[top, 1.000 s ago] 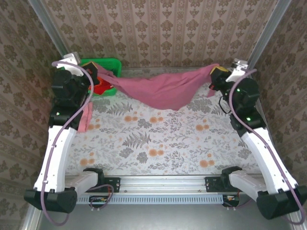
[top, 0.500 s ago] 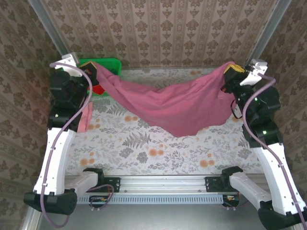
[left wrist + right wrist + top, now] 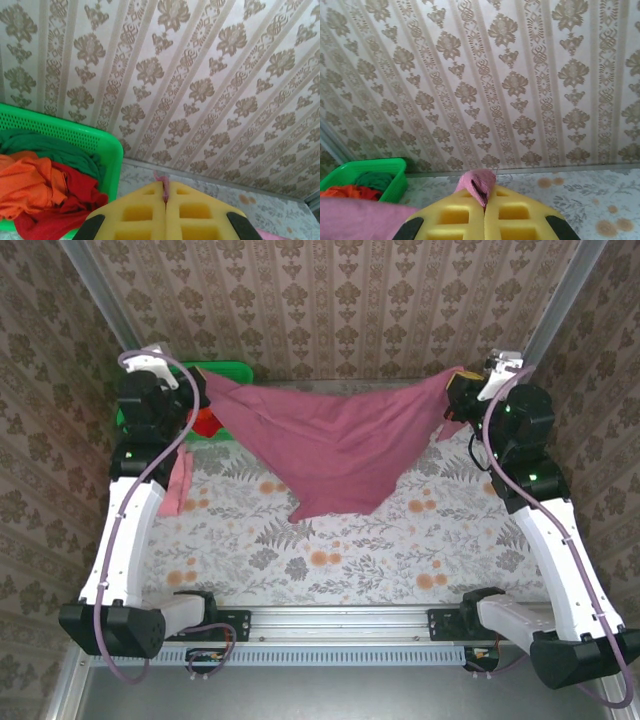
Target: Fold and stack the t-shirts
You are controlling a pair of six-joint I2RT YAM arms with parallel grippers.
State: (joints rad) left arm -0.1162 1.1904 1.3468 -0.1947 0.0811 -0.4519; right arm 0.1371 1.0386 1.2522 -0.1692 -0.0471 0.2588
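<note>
Above the floral table, the left gripper and right gripper are each clamping a corner of the maroon t-shirt, which is hanging stretched between them.

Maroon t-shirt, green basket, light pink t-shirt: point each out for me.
maroon t-shirt (image 3: 335, 445), top external view, middle of the sagging cloth
green basket (image 3: 60, 129), left wrist view, mesh wall
light pink t-shirt (image 3: 178, 490), top external view, middle of its visible strip

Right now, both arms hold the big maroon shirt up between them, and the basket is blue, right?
No, the basket is green, not blue; the top external view shows it. The left tool and right tool do hold the maroon shirt up between them.
</note>
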